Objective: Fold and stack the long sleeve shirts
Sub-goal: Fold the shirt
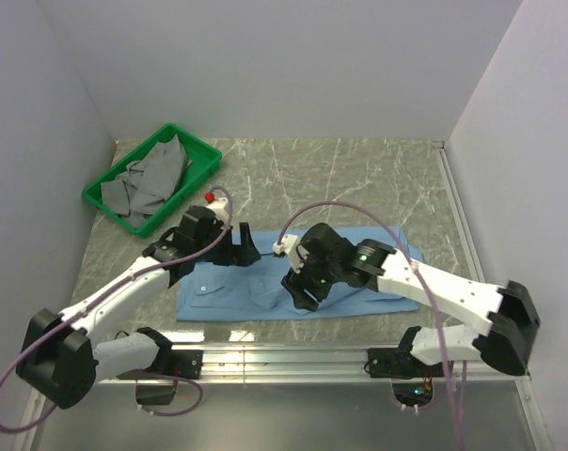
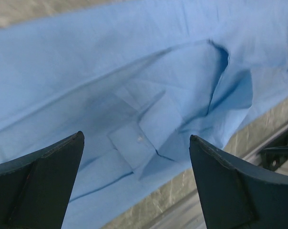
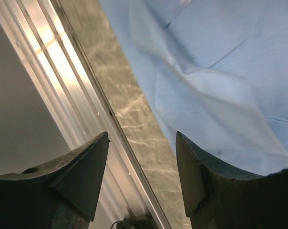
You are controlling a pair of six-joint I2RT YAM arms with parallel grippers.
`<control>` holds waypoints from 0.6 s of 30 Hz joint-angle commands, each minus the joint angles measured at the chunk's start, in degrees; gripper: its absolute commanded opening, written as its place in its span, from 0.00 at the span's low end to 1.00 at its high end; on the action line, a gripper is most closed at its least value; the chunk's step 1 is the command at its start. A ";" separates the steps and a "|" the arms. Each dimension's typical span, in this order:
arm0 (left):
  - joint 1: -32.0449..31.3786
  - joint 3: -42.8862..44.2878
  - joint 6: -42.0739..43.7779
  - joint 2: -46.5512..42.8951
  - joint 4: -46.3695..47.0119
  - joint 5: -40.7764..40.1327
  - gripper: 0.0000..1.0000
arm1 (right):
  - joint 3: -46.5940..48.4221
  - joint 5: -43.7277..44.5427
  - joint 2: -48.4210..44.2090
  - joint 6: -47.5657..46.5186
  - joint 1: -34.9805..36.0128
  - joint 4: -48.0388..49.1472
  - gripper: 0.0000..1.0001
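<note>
**Light blue shirt** (image 1: 265, 293): lies flat on the marble table (image 1: 359, 178), close to its near edge and in front of both arms. It is laid out as a wide band. The left wrist view shows a raised pleat and a loose, folded-over flap near its middle.

**Left gripper** (image 2: 134, 138): jaws spread wide with nothing between them, hovering well above the shirt's left part.

**Right gripper** (image 3: 141, 136): jaws apart and empty, well above the shirt's near hem, with bare table and the aluminium rail (image 3: 48, 81) just beside it.

**Green bin** (image 1: 206, 153): back left, well apart from the shirt, holding grey cloths (image 1: 152, 183). You have no business there for now.

**Step in hand, as judged**: you are between grips, setting up the next fold.
- Flatten the pleat first, or it is likely to be folded in.
- Pinch the hem at matching spots, one for each arm, and catch every layer at each spot.
- Bring the right fingers down on cloth and not on the rail.
- Lift both sides evenly, carry the edge across, and lay it down square before you let go.
</note>
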 commanded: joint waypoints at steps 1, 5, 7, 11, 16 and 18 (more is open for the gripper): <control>-3.86 2.77 -1.21 4.00 -1.76 1.59 0.98 | -0.04 4.67 -6.77 5.64 -1.46 4.96 0.66; -7.47 5.14 -1.65 9.45 -4.49 -2.54 0.95 | -1.54 8.08 -10.21 10.65 -4.63 8.47 0.67; -9.23 5.85 -2.00 10.51 -5.80 -4.38 0.95 | -2.50 9.76 -10.74 12.59 -5.69 10.06 0.67; -10.38 6.64 -2.62 11.13 -6.16 -6.93 0.94 | -1.72 13.10 -6.09 18.55 -6.66 11.73 0.63; -12.57 7.26 -2.80 11.40 -6.86 -9.13 0.94 | 0.57 16.26 2.53 24.81 -7.45 11.56 0.60; -13.28 7.17 -2.62 11.84 -7.39 -10.36 0.95 | 1.18 16.27 4.89 26.75 -7.71 11.30 0.60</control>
